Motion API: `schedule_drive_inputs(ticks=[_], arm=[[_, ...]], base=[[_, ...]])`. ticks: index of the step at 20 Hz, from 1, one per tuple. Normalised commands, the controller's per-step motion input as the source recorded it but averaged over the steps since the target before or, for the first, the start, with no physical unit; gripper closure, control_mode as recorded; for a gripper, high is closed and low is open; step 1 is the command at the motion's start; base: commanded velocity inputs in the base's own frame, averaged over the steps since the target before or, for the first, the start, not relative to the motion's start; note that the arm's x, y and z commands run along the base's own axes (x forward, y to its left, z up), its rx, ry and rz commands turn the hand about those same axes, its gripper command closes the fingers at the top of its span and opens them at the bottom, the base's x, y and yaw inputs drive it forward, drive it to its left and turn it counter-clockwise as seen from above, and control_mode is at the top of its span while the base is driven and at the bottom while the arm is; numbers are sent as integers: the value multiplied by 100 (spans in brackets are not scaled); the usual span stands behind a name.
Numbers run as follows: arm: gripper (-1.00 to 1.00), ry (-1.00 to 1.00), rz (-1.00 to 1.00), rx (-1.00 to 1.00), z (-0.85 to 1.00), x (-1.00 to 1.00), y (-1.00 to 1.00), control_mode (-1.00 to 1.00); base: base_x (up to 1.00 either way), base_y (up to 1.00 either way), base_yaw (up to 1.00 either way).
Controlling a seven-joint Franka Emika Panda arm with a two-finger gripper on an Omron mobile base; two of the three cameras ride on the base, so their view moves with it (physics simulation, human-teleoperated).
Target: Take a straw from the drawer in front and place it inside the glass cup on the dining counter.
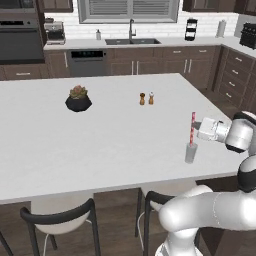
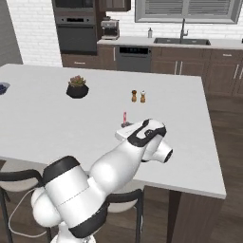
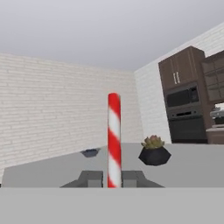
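The dining counter (image 1: 75, 145) spreads wide and white before me, black-framed chairs (image 1: 60, 220) tucked under its near edge. Behind it, a dark brown cabinet run carries the sink (image 1: 132, 41) below the window, with a black wall oven (image 1: 21, 37) at the left. On the countertop sits a dark bowl-shaped planter (image 1: 78, 102) holding a succulent, and nearer the middle stand two small shakers (image 1: 146, 98) side by side. Near the counter's front right edge the glass cup (image 1: 191, 153) stands upright. The straw (image 1: 192, 129) rises vertically just above it, its lower end at the cup's mouth; whether it has entered the glass I cannot tell. My claw (image 3: 113, 178) is clamped on the straw, one finger (image 3: 90, 178) pressed against each side of the red-and-white stripes.
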Motion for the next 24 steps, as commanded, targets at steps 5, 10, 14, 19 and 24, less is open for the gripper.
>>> schedule_drive_inputs(ticks=[5,10,14,19,24], arm=[[100,0,0,0,-14,31,-3,-100],[100,0,0,0,-14,20,-15,-100],[100,0,0,0,-11,8,-28,-100],[100,0,0,0,-2,3,-31,-100],[100,0,0,0,0,0,-13,-100]], base=[[0,0,0],[0,0,0],[0,0,0],[0,0,0],[0,0,0]])
